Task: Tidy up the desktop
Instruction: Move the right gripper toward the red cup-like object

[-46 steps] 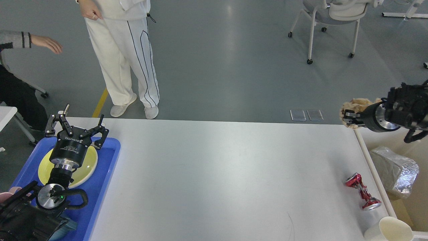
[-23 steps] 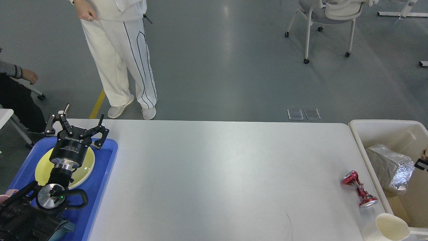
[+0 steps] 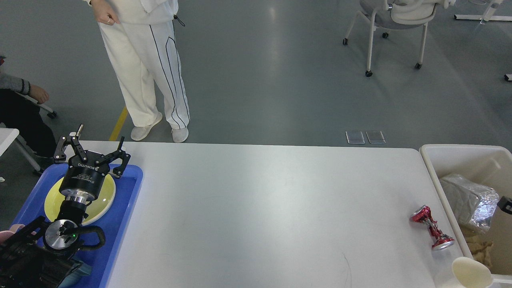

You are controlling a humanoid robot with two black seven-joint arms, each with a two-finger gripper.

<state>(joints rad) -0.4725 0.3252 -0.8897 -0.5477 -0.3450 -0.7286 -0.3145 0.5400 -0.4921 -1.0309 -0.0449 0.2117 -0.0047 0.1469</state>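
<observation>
The white-grey desktop fills the middle of the head view. A crushed red can lies near its right edge, and a cream cup lies at the front right corner. My left gripper is open and empty above a yellow plate on the blue tray. Of my right arm only a small black part shows at the right edge, over the off-white bin; its fingers are hidden. Crumpled brown paper lies in the bin.
A silver foil bag lies in the bin. A person in white trousers stands beyond the table's far left edge. A seated person is at the far left. A wheeled chair stands at the back right.
My right arm, which held crumpled brown paper above the table's far right corner, has swung right and down almost out of view. The paper now lies in the bin. My left arm has not moved.
</observation>
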